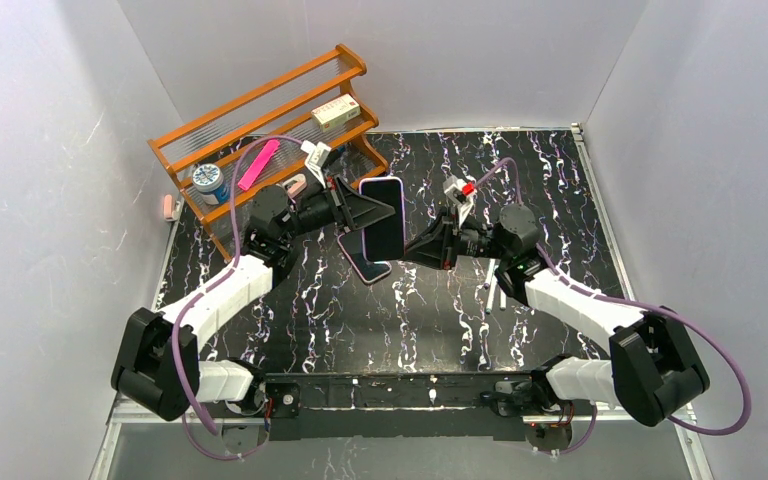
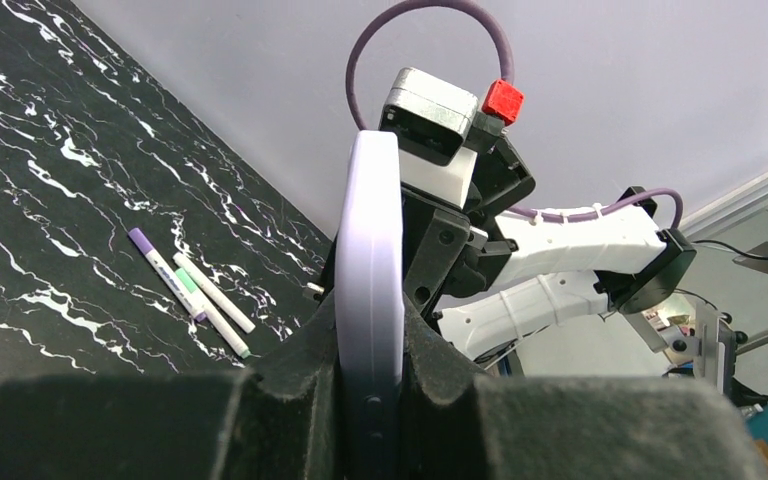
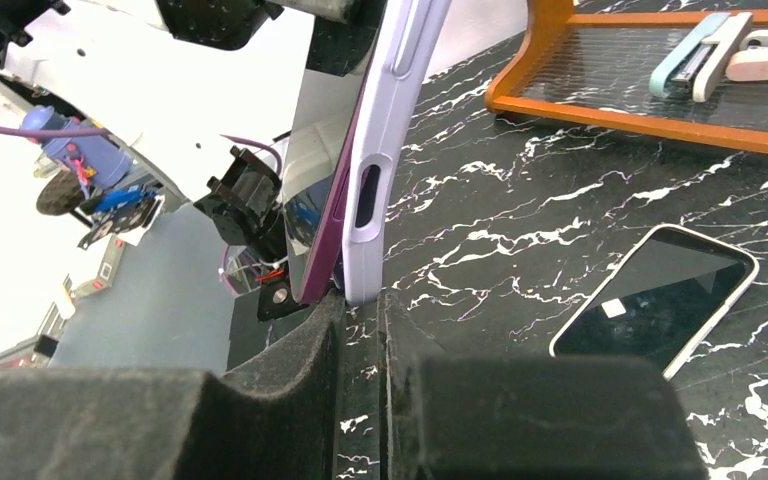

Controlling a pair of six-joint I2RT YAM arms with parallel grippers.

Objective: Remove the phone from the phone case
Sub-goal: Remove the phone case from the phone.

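My left gripper (image 1: 378, 212) is shut on a lavender phone case (image 2: 370, 230) and holds it upright on edge above the table. The phone (image 1: 384, 218), dark screen with a purple rim, sits in the case. In the right wrist view the phone's purple edge (image 3: 322, 235) stands a little apart from the case (image 3: 400, 120) at the lower corner. My right gripper (image 3: 365, 305) is closed to a narrow gap, its fingertips pinching that lower corner of the case. In the top view the right gripper (image 1: 408, 250) touches the phone's lower right corner.
A second phone (image 1: 365, 264) lies flat, screen up, on the black marble table below the held one; it also shows in the right wrist view (image 3: 655, 300). An orange rack (image 1: 270, 130) with small items stands at the back left. Several pens (image 2: 192, 292) lie on the table.
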